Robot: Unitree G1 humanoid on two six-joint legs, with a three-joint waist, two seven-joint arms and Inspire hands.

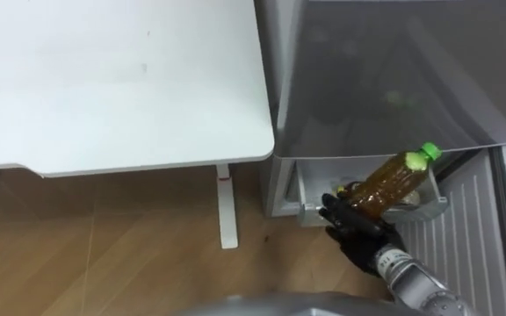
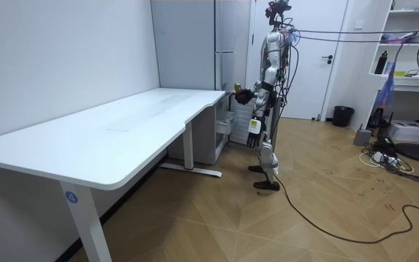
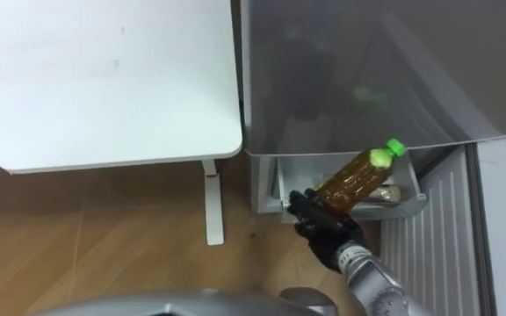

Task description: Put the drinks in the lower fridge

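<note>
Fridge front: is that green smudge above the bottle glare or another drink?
Left eye view: likely a reflection, the glossy fridge mirroring the cap of the bottle in the right hand; right eye view: same mirror image; room view: even light, shadow under the table.

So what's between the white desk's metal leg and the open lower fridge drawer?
Only bare wooden floor, seen in the left eye view between the white desk leg and the grey fridge drawer. The right hand holds the amber green-capped bottle.

Two head eyes looking steeply down, close, at fridge [image 1: 393,79] (shared), room camera distant.
</note>
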